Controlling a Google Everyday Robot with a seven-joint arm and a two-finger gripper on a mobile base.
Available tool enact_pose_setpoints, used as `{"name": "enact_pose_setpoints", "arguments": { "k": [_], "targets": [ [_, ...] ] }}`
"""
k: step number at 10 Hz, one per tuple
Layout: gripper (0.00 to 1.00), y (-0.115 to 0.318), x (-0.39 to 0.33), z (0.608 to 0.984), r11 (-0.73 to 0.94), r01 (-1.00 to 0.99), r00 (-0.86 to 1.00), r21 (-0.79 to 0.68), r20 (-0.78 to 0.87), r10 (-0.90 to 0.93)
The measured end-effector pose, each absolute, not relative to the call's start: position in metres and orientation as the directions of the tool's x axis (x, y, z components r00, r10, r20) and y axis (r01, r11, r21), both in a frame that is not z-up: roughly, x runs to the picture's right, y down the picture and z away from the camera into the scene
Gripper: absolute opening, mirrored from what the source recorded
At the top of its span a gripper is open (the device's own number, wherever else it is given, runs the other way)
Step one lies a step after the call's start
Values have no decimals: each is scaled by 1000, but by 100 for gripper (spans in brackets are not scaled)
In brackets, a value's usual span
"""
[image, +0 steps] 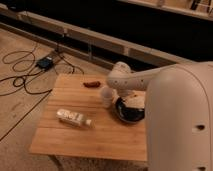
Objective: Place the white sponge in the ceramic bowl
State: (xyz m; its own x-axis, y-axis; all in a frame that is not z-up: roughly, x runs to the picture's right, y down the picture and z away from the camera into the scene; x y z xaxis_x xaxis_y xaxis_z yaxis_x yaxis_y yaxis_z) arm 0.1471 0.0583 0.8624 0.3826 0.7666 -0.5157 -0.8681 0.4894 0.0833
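The dark ceramic bowl sits on the right part of the wooden table. My arm reaches in from the right, and my gripper hangs right over the bowl's far rim. A pale strip shows inside the bowl under the gripper; it looks like the white sponge. I cannot tell whether it is held or lying in the bowl. A small white cup stands just left of the bowl, close to the gripper.
A clear plastic bottle with a white label lies on the table's left half. A small reddish-brown object lies near the far edge. Cables and a power box lie on the floor to the left. My arm's bulk fills the right side.
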Motion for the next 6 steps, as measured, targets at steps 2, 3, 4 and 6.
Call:
{"name": "enact_pose_setpoints", "arguments": {
  "k": [2, 3, 4, 6],
  "targets": [
    [80, 58, 145, 863, 492, -867, 386, 81, -515, 766],
    [80, 58, 145, 863, 492, -867, 386, 81, -515, 766],
    [80, 58, 145, 863, 492, -867, 386, 81, -515, 766],
    [80, 58, 145, 863, 492, -867, 386, 81, -515, 765]
  ]
}}
